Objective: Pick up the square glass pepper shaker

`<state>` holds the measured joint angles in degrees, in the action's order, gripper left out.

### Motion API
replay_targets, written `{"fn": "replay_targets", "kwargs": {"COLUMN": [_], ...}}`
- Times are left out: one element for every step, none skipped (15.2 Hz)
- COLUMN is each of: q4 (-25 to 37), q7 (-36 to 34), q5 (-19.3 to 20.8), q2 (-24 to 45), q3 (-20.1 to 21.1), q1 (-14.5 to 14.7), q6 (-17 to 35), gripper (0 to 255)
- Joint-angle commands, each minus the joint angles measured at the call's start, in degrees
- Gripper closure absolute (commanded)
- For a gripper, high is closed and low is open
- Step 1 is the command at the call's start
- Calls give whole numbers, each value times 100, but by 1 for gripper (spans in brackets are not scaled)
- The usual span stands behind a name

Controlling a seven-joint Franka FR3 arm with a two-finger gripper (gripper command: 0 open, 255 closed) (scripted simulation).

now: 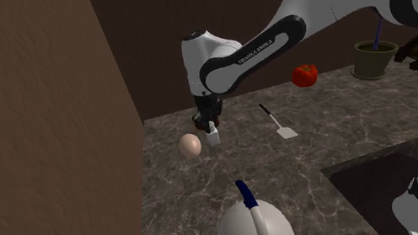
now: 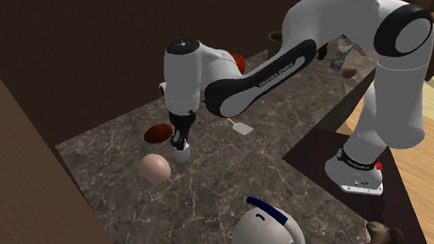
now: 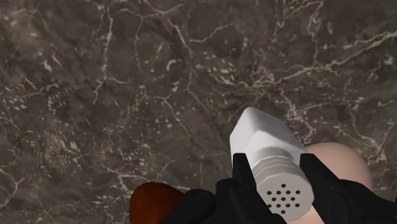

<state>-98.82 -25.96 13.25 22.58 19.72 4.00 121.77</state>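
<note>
The pepper shaker (image 3: 261, 137) is a small white square bottle with a ribbed, perforated cap. My black gripper (image 3: 280, 175) is shut on it just below the cap, one finger on each side. In the shoulder view the gripper (image 1: 211, 124) points down over the dark marble counter (image 1: 330, 141) with the shaker (image 1: 214, 137) hanging from its fingertips. The second exterior view shows the gripper (image 2: 178, 140) and the shaker (image 2: 183, 150) beside an egg. I cannot tell whether the shaker's base touches the counter.
A beige egg (image 1: 190, 145) lies close beside the shaker, and a red-brown object (image 2: 158, 132) sits just behind it. A spatula (image 1: 276, 121), a red tomato (image 1: 305, 74), a plant pot (image 1: 375, 58) and a white kettle (image 1: 254, 229) share the counter. A brown wall (image 1: 32, 139) rises alongside.
</note>
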Motion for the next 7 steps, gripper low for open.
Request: {"fn": "replay_targets", "kwargs": {"q4": [43, 81, 119, 160, 201, 207, 208], "q7": [23, 36, 50, 63, 76, 78, 78], "q5": [-36, -52, -68, -83, -98, -100, -100], "q2": [-74, -103, -131, -158, -184, -189, -188], "q3": [17, 24, 30, 36, 42, 43, 43], "q1": [-8, -11, -13, -16, -18, -18, -18], "q6": [-114, -178, -243, -308, -374, -383, -383], "gripper": [255, 255, 255, 255, 255, 255, 255]}}
